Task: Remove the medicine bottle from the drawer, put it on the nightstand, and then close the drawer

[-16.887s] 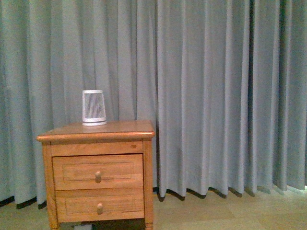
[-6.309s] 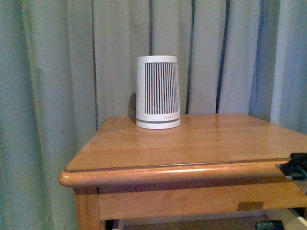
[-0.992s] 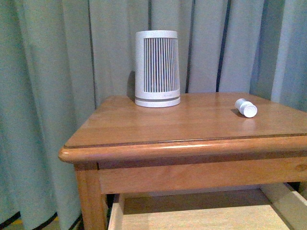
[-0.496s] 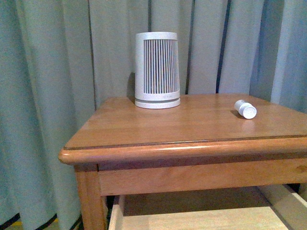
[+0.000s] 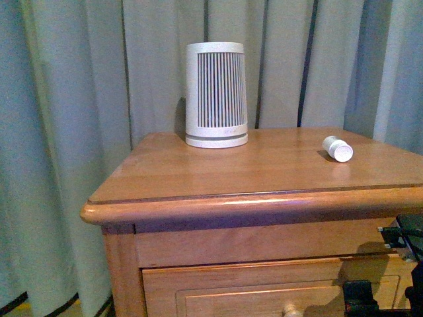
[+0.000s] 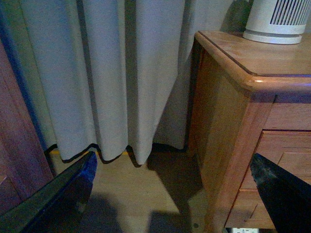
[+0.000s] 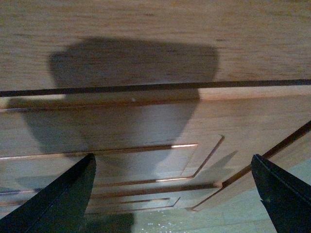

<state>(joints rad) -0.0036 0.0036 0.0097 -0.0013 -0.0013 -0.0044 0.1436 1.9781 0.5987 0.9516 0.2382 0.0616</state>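
The medicine bottle (image 5: 338, 149) is lying on its side on the nightstand (image 5: 198, 211) top, cap end towards the camera, well apart from the slatted white device (image 5: 217, 95) and towards the worktop's right-hand part. It is being left clear of the front edge, probably so that a jolt from the drawer does not roll it off; being round and on its side, it is judged liable to roll.

The drawer (image 5: 264, 290) front is being seen just below the nightstand top rail, apparently flush or nearly flush with the frame. The knob (image 5: 289, 310) is only partly in frame at the lower edge. In the right wrist view the recessed panel (image 7: 112, 160) is filling the picture at close range, with a shadow cast across it.

The right gripper (image 7: 175, 194) is being held with its jaws spread wide, nothing between them, facing the drawer front; contact cannot be confirmed. This posture is judged to suit pushing rather than grasping.

The left gripper (image 6: 170, 184) is likewise being held apart and empty, low beside the nightstand's left flank, towards the curtain (image 6: 112, 73), apparently parked out of the way.

Closing is judged essentially complete.
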